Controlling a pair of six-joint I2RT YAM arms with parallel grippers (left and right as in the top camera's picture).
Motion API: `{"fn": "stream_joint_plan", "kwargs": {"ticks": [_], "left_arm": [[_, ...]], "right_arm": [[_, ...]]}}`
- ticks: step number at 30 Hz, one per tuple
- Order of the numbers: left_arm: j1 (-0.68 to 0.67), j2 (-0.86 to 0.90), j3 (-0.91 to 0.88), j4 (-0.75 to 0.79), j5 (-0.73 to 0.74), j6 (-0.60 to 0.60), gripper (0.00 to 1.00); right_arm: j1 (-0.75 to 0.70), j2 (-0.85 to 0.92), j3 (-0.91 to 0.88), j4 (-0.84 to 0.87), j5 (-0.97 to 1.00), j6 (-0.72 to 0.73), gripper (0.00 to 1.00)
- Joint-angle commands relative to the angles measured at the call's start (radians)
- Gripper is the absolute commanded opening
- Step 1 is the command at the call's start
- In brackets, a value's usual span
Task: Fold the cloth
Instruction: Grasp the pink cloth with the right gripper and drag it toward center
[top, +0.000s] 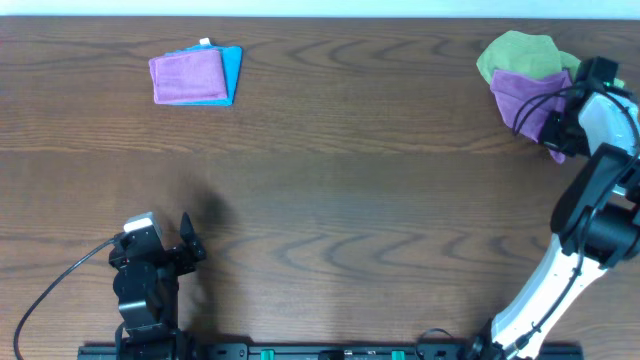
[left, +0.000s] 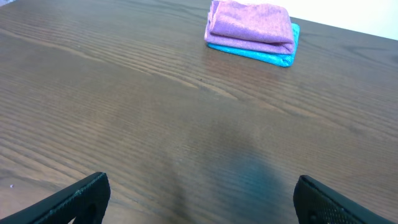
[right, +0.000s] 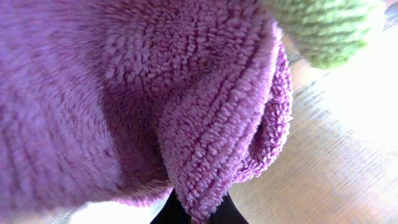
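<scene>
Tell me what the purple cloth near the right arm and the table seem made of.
Purple cloth: fuzzy looped pile, matte, probably microfiber terry. Table: dark wood grain, smooth, faint sheen; real wood or laminate, cannot tell.

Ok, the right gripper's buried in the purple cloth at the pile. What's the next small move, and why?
Probably draw the purple cloth a little toward the far right corner of the table. A fold of it sits at the tip of the right gripper, though I can't tell if it's clamped, and the green cloth lies against it, so it needs separating first.
</scene>
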Motion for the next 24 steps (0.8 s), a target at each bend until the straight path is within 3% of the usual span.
{"fn": "stream_joint_plan", "kwargs": {"ticks": [1,9,15,24], "left_arm": [[0.003,-0.006,-0.024,-0.013,-0.017,0.016,0.95],[0.003,-0.006,-0.024,-0.014,-0.017,0.016,0.95],[0.003,-0.006,-0.024,-0.013,-0.017,0.016,0.95],[0.003,-0.006,-0.024,-0.013,-0.017,0.016,0.95]], "right_arm": [[0.048,-0.13,0.096,-0.032,0.012,0.011,0.01],[0.164,-0.44,0.13,-0.118,-0.001,-0.083,0.01],[0.243,-0.599,0.13,-0.263,-0.012,-0.09,0.01],[0.352,-0.886,0.094,-0.318,-0.044,-0.114,0.02]]}}
